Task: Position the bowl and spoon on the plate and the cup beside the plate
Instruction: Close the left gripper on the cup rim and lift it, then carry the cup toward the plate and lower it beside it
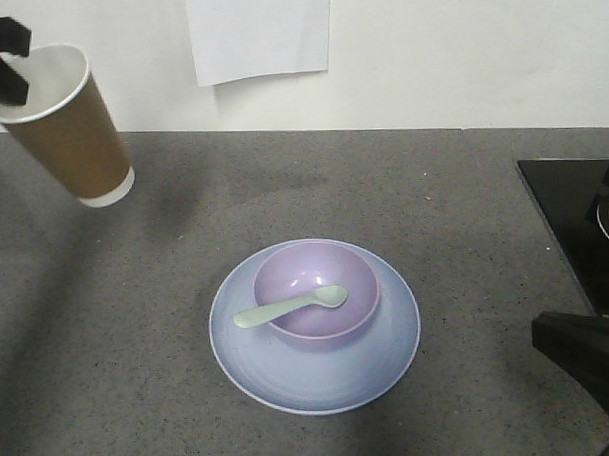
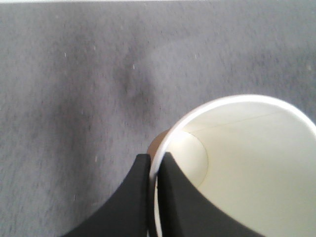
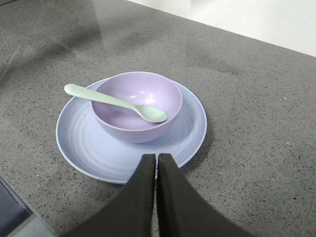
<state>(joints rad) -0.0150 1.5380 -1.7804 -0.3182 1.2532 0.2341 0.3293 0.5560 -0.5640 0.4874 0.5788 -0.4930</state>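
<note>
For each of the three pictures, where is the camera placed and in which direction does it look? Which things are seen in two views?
Exterior front-facing: above the counter, looking down at the plate; left gripper upper left, a dark part of the robot lower right.
Left wrist: looks down past the shut fingers into the cup.
Right wrist: low, faces the bowl and spoon; right gripper shut.
Shared: exterior and left wrist show the cup; exterior and right wrist show the plate, bowl and spoon.

The bowl [image 3: 137, 107] looks like smooth, slightly shiny plastic, and so does the spoon [image 3: 114, 102]. The plate [image 3: 98, 153] is smooth with faint rings. The cup [image 1: 66, 126] looks like dull brown paper, white inside. The speckled counter [image 1: 138, 344] looks rough and matt.
</note>
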